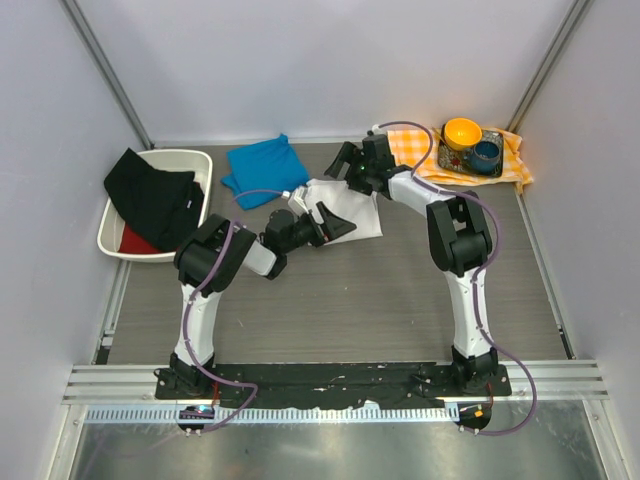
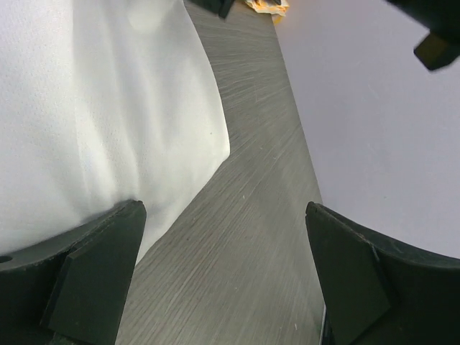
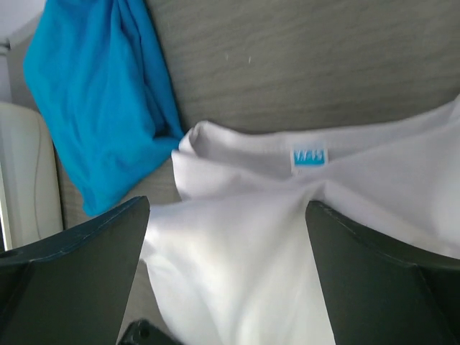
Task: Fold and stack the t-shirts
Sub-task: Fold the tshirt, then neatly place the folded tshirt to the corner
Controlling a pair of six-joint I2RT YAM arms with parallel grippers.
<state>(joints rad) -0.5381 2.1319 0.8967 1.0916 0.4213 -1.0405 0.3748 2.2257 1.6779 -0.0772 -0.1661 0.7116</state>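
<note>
A grey wood-grain tabletop [image 1: 380,300] fills the overhead view, with two white-and-black arms reaching from its near edge toward the middle. At far left sits a white bin [image 1: 190,157] holding a crumpled black cloth [image 1: 150,195], with a bit of red showing under it.

The white t-shirt [image 1: 365,215] lies roughly folded at the centre of the tabletop, between the two arms. The blue t-shirt [image 1: 265,165] lies loosely folded just to its left, its edge touching the white one beside the bin. An orange-and-white checked cloth [image 1: 415,150] lies at the far right, carrying an orange bowl [image 1: 462,131] and a blue cup [image 1: 487,154].

The left tool [image 2: 223,273] is spread wide and empty, one finger at the white shirt's edge, the other over bare tabletop. The right tool [image 3: 226,266] is also spread wide and empty, above the white shirt's collar, where a small blue label [image 3: 309,157] shows.
</note>
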